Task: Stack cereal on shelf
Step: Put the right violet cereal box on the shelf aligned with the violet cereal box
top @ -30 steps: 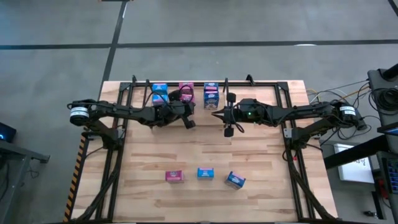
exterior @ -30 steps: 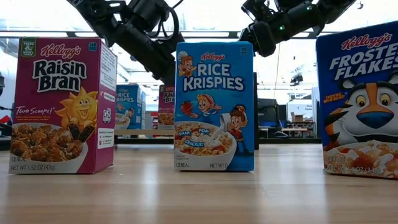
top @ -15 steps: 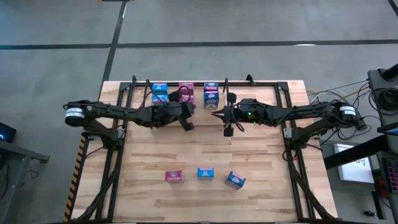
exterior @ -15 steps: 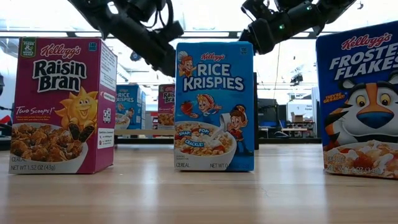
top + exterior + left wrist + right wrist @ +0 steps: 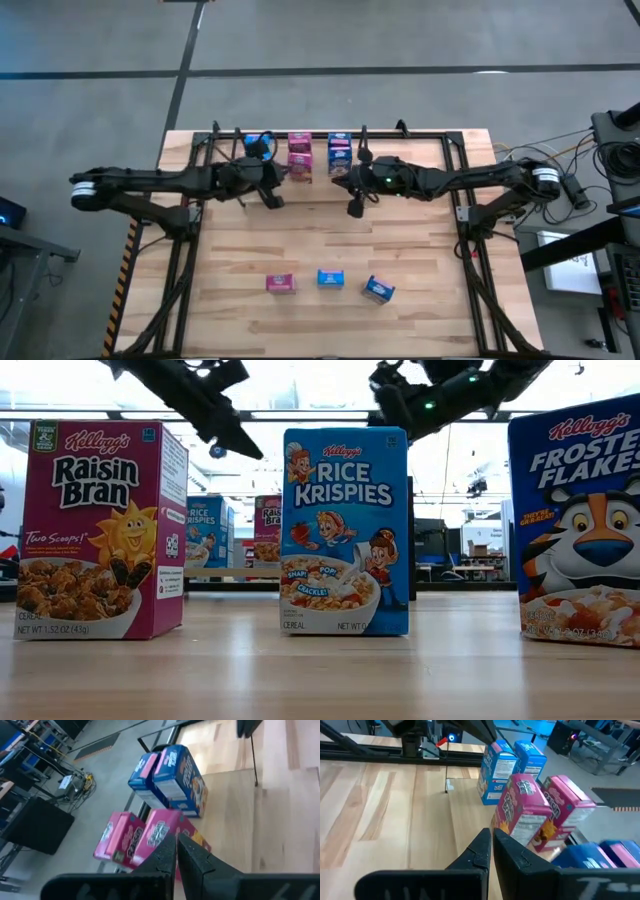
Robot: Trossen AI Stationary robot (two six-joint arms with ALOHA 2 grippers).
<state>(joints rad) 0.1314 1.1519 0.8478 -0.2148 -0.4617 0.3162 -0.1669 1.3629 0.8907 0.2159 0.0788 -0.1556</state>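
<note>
Three cereal boxes stand upright near the table's front edge: a pink one (image 5: 281, 283), a blue one (image 5: 331, 278) and a second blue one (image 5: 378, 289). More cereal boxes, blue (image 5: 170, 777) and pink (image 5: 142, 837), stand in the black-rod shelf (image 5: 420, 134) at the far edge. My left gripper (image 5: 271, 199) hangs shut in the air in front of the shelf, near its left part. My right gripper (image 5: 354, 208) hangs shut in front of the shelf's middle. Neither holds anything.
Slanted black arm-support frames (image 5: 178, 270) (image 5: 478, 270) run along the table's left and right sides. Bare wood (image 5: 330, 235) lies between the shelf and the three front boxes. Cables and equipment (image 5: 615, 150) stand off the table's right side.
My left gripper has drawn back from the pink boxes on the shelf toward the table's left edge and has risen, staying shut. My right gripper has shifted a little toward the left and rolled about its own line. No box has moved.
</note>
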